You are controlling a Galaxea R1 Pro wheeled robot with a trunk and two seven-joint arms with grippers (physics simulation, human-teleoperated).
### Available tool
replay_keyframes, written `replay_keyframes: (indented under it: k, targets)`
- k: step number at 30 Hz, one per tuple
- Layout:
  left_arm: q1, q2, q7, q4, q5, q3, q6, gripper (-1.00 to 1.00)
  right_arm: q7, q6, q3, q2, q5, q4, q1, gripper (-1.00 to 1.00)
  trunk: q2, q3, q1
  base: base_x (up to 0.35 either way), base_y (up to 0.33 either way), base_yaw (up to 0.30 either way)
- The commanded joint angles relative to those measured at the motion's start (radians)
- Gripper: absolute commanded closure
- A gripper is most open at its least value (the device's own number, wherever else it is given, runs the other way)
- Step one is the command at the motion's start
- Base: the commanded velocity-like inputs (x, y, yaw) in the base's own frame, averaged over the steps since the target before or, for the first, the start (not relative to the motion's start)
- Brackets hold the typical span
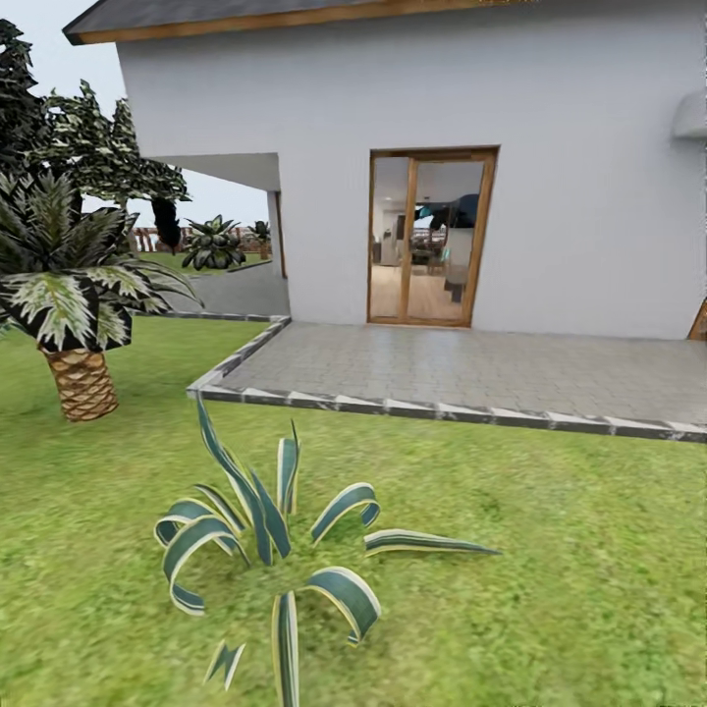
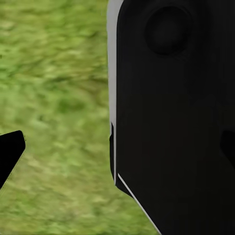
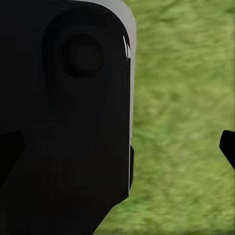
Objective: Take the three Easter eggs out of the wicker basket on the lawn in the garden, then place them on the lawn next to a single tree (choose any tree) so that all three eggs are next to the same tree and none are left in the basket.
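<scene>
The Easter eggs and the wicker basket are out of view. The lawn [image 1: 560,550] spreads across the lower half of the head view. At the far left, a tree's dark, green-speckled crown [image 1: 93,147] rises behind a short palm. In the left wrist view my left gripper [image 2: 117,149] hangs over grass beside a black part of the robot; its fingertips [image 2: 11,149] stand far apart with nothing between them. My right gripper [image 3: 117,149] is likewise open over grass, one fingertip [image 3: 228,146] at the frame's edge.
A spiky striped agave [image 1: 270,550] grows in the grass straight ahead and close. The palm with a scaly trunk [image 1: 81,383] stands at left. Beyond is a grey paved patio [image 1: 471,373] with a raised kerb, then a white house with a glass door [image 1: 429,236].
</scene>
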Motion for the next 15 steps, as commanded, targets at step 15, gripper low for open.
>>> replay_keyframes:
  k: [15]
  targets:
    - [0.0,0.0,0.0,-0.001,0.0,0.0,0.0,-1.0,-0.001,0.001,0.0,0.0,0.0,0.002,-0.001,-1.0,0.0,-0.001,0.0,0.0,0.31,-0.003]
